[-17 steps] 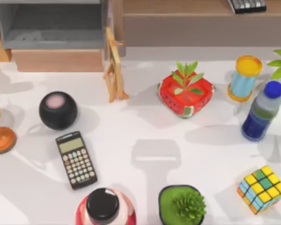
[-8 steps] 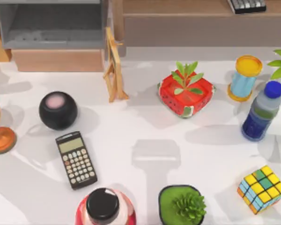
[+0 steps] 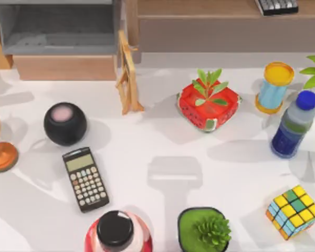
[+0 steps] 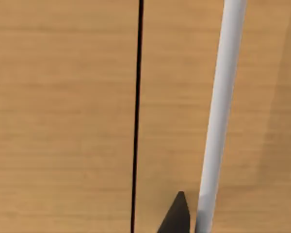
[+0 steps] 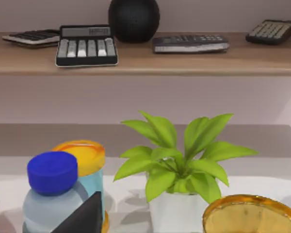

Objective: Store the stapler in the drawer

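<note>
At the near edge of the table (image 3: 147,157), a black-capped red and white bottle (image 3: 115,231), a green succulent pot (image 3: 205,231) and a colour cube (image 3: 294,211) are seen from above. Behind them lie the black calculator (image 3: 85,179) and a black ball-shaped speaker (image 3: 65,123). Farther back stand the watermelon-patterned pot (image 3: 207,107), a blue-capped bottle (image 3: 293,125), a yellow-lidded jar (image 3: 273,87) and a small wooden easel (image 3: 128,73).

At the far left the drawer (image 3: 65,67) is pulled open. Its light tan front panel faces the table and its grey interior lies behind, with nothing red seen inside. Where the stapler lies cannot be told from these views.

Against the picture one second ago, every thing on the table is found in the same place; only the faint shadows at the left edge are slightly altered.

Close tan wood, a thin black seam and a white bar (image 4: 220,116) are given by the left wrist view, with a dark tip of the left gripper (image 4: 177,218) before them. A leafy plant (image 5: 179,160) and the brown shelf (image 5: 145,60) bearing keypads are given by the right wrist view, past a dark tip of the right gripper (image 5: 85,218). Whether either gripper is spread or closed cannot be told.
</note>
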Available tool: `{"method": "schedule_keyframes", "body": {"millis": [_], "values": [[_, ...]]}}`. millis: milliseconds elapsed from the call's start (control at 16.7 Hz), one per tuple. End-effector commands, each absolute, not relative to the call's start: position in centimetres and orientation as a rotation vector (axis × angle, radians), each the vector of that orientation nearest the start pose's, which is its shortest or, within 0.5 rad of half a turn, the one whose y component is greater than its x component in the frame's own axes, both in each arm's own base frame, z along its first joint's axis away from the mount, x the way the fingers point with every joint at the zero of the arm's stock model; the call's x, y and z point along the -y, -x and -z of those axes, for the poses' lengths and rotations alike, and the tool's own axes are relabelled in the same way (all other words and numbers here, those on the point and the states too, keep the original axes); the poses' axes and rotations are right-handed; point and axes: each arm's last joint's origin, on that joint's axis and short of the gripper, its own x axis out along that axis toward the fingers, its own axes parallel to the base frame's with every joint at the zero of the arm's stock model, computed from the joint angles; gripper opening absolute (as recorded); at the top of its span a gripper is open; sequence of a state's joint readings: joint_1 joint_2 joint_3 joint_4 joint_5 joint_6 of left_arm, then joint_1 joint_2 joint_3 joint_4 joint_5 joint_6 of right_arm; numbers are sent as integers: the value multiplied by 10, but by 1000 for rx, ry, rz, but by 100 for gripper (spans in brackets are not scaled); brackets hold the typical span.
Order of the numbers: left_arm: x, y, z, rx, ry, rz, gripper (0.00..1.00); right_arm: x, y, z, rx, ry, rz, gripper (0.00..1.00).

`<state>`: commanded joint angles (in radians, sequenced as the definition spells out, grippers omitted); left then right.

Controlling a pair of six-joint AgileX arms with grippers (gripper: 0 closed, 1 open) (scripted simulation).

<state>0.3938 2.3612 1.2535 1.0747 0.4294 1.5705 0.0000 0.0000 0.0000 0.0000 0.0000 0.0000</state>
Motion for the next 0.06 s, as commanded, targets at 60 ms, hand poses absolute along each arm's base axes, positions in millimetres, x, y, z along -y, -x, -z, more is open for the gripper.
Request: {"method": "schedule_keyframes", "body": {"millis": [60], "values": [[-174,-439,-89,-14,-1547,27,100,1,-106,-160,0,0,0,100]]}}
